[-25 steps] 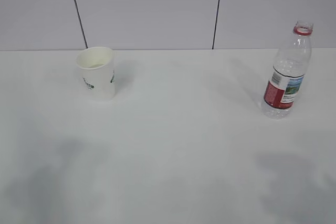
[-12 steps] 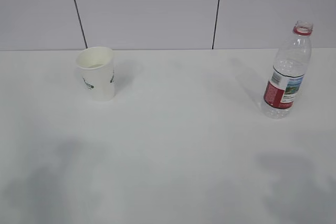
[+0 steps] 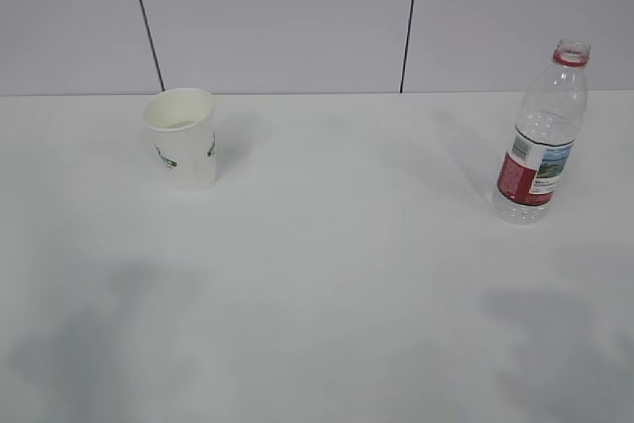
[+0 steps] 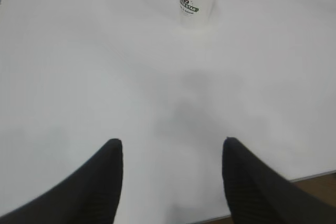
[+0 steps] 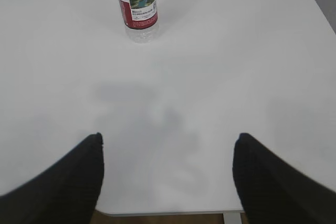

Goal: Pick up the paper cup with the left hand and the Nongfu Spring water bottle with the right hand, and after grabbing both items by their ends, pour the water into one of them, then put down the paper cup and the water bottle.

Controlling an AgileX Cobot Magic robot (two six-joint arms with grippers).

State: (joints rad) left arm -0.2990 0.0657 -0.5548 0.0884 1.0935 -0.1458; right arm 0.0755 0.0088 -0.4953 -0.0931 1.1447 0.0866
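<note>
Two items apart, paper cup (image 3: 181, 136), water bottle (image 3: 542, 136)

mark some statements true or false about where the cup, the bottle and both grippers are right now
1. The paper cup stands upright on the table. True.
2. The water bottle lies on its side. False: it stands upright, its mouth uncapped.
3. The left gripper is shut on the cup. False: its jaws are open and empty, and the cup stands far ahead of them.
4. The right gripper is open with nothing between its jaws. True.
5. In the exterior view the cup and the bottle touch. False: the cup is on the left, the bottle far to the right.
6. The bottle bears a red and white label. True.
</note>
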